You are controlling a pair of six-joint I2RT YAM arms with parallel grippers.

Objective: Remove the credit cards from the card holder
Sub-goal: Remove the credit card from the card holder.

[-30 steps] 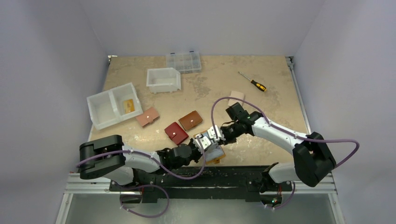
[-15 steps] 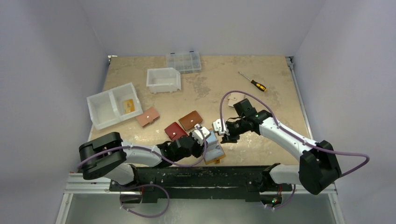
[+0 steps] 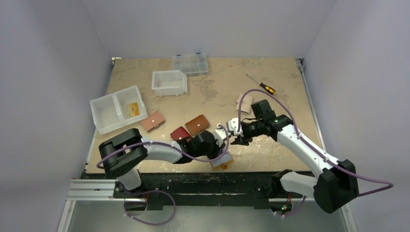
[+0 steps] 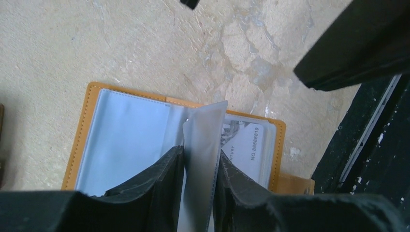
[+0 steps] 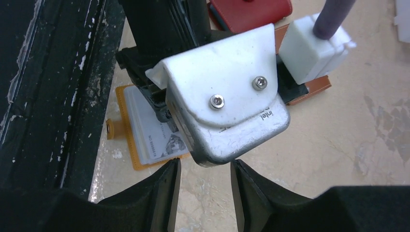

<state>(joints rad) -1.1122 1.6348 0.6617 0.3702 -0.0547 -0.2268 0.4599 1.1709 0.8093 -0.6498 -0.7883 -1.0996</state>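
The table (image 3: 208, 92) carries a white two-part bin (image 3: 112, 127) at the left, with a yellow-orange card (image 3: 133, 109) in its right half. A smaller white bin (image 3: 169, 89) and a clear divided box (image 3: 190, 64) sit toward the top. The card holder (image 4: 86, 126) lies open at lower centre by the table's front edge, a whitish card (image 4: 247, 145) in its right pocket. The left claw (image 4: 199, 157) is closing on the holder's clear sleeve (image 4: 207, 126). The right claw (image 5: 205, 193) hovers close above, fingers apart, gripping nothing.

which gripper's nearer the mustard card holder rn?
Left. The left gripper is right over the card holder, closing on its clear sleeve. The right gripper sits open past it, farther back and to the right, touching nothing.
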